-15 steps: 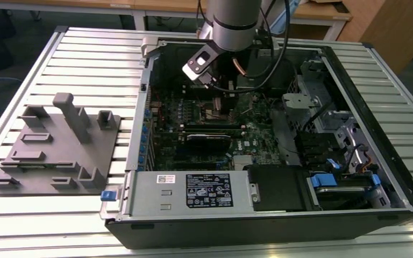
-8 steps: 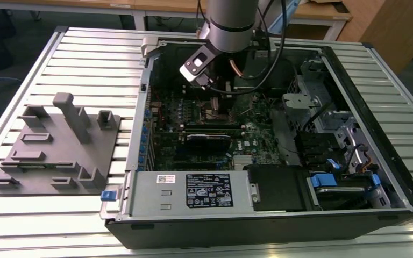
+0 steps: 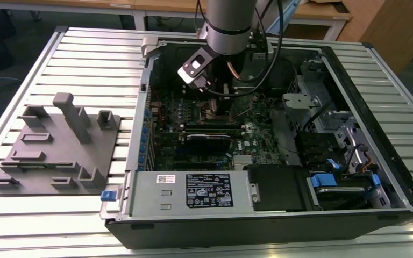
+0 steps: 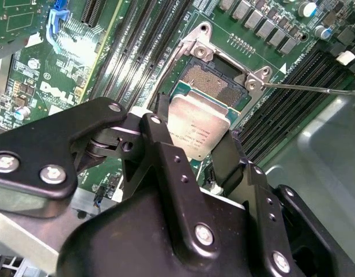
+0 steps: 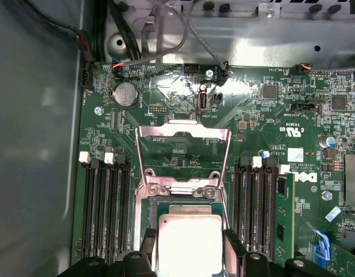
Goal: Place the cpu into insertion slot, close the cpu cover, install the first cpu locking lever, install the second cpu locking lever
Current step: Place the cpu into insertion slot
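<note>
Clamping the cpu (image 4: 200, 124), a small flat square chip with a dull silver-grey metal top, between the black metal fingers (image 4: 160, 144) of the gripper (image 4: 196, 134), pinching it on two opposite edges in both wrist views. Hanging over the insertion slot (image 4: 211, 79), the small square silver-rimmed socket on the green motherboard (image 5: 269, 115), with part of the speckled contact field lying uncovered beyond the chip's far edge; touching the socket or floating just above it, impossible to tell.

Lying just past the socket in the first wrist view, flipped back and open: the cpu cover (image 5: 183, 132), a thin silver metal frame with a square window. Sticking out sideways from a socket corner in the second wrist view: a thin steel locking lever (image 4: 316, 89), looking unlatched.

Judging from this, working through the first step, the chip not yet settled and let go. Not yet done: closing the cover, fastening both levers.

Reaching down, farther off in the exterior view: the grey arm (image 3: 228, 24), into the open black computer case (image 3: 264, 231).
</note>
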You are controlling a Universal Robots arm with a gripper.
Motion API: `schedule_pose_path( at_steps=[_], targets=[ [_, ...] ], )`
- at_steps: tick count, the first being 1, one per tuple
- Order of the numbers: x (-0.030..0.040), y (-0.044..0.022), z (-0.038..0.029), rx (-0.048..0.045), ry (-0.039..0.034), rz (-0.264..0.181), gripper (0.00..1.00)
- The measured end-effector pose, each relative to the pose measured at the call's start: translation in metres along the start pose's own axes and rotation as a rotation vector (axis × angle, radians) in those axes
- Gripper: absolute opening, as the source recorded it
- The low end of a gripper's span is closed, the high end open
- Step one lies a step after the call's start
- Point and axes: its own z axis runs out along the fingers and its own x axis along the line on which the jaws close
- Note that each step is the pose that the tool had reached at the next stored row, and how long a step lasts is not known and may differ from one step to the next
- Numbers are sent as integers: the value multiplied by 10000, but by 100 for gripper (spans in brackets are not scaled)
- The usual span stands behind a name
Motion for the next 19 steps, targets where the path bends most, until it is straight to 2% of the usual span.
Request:
schedule_pose_path(
  at_steps=[8,19],
  targets=[
    [26,-36,44,-1,3,0,54],
    [66,-61,148,0,0,0,54]
  ],
)
